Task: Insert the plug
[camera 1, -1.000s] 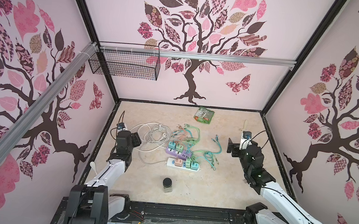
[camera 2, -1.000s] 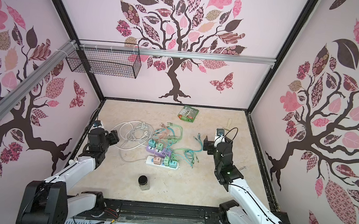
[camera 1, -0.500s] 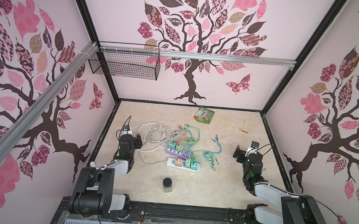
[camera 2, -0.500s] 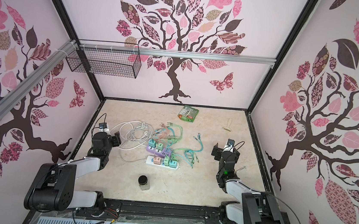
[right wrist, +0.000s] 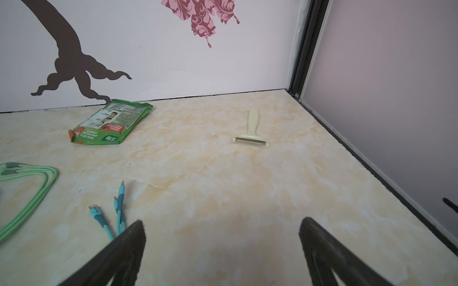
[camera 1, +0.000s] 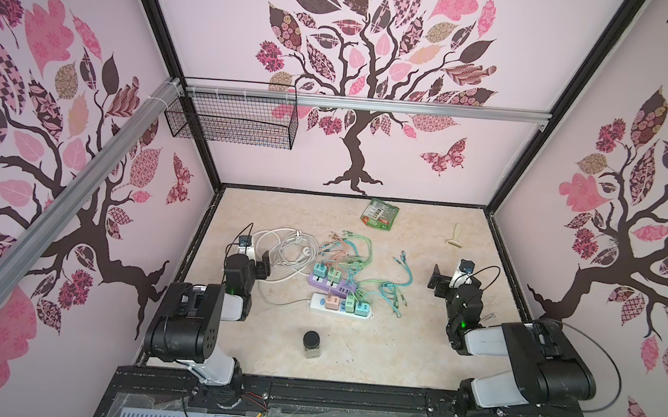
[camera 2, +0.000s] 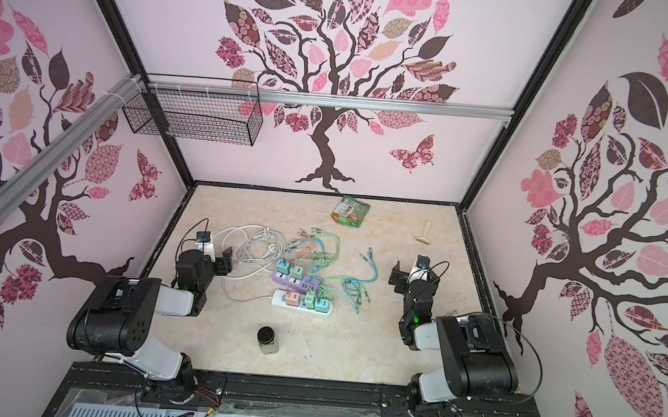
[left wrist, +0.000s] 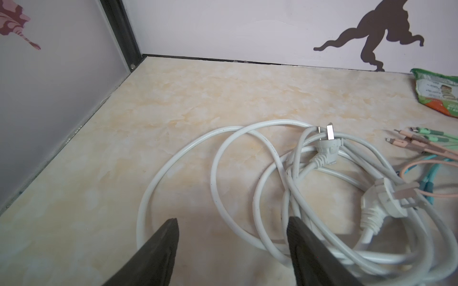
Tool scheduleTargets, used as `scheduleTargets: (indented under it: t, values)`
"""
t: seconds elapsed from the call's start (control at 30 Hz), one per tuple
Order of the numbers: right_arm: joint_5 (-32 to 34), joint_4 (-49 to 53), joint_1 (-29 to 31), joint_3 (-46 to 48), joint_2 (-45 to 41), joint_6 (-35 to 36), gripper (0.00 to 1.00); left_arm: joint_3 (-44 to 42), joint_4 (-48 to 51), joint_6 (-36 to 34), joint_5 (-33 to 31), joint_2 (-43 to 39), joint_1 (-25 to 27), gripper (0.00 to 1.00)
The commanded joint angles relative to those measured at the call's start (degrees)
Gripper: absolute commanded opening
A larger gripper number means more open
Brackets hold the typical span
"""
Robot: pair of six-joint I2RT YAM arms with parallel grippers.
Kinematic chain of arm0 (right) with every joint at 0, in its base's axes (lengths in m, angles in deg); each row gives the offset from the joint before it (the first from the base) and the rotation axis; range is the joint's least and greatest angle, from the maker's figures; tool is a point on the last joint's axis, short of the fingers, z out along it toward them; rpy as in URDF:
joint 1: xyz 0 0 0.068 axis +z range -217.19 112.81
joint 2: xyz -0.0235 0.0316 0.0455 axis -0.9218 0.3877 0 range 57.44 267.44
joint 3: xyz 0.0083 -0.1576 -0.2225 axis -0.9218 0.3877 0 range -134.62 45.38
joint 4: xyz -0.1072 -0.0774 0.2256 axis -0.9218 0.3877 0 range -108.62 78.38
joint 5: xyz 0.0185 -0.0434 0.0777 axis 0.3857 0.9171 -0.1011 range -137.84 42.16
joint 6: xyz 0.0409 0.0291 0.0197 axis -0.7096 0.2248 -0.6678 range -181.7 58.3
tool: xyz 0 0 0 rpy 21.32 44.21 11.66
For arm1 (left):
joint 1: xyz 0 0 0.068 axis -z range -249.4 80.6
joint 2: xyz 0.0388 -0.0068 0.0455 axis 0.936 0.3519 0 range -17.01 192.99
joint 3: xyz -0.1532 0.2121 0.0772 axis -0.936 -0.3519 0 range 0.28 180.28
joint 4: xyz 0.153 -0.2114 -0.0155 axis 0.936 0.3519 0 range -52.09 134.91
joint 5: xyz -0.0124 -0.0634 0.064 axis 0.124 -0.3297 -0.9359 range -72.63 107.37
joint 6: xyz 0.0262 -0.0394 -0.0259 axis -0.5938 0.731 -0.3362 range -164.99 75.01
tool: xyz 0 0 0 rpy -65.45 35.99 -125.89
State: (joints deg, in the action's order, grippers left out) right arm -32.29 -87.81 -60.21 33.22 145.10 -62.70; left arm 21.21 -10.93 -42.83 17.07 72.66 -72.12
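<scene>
A coiled white cable lies on the floor with two white plugs, one with its prongs up and one on its side. My left gripper is open just short of the coil and holds nothing; in both top views it sits at the left. A purple power strip and a white power strip with pastel adapters lie mid-floor. My right gripper is open over bare floor at the right.
Green, pink and teal charging cables tangle round the strips; teal ends lie by my right fingers. A black-lidded jar stands in front, a green packet and a cream peeler at the back. A wire basket hangs on the wall.
Both arms have lifted their elbows up and in from the front rail, their grippers staying near the same spots. The left jaws have opened a little wider.
</scene>
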Motion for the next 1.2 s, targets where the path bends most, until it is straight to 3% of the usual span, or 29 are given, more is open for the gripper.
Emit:
scheduleTargets:
  t: [0.0, 0.1, 0.3, 1.17]
  values:
    - [-0.2, -6.3, -0.3, -1.3, 3.6, 1.0, 0.99, 1.4, -1.1, -0.1, 2.2, 0.1, -0.7, 0.8]
    - [-5.1, 3.1, -3.5, -4.7, 2.3, -1.6, 0.99, 1.8, 0.8, -0.2, 2.2, -0.4, -0.7, 0.88]
    - [-6.0, 2.7, -4.1, -4.5, 2.3, -1.8, 1.0, 2.1, 0.9, -0.3, 2.1, -0.1, -0.6, 0.98]
    - [-6.1, 2.9, -4.1, -4.5, 2.2, -1.7, 1.0, 1.7, 0.3, -0.6, 1.6, -0.4, -0.4, 0.98]
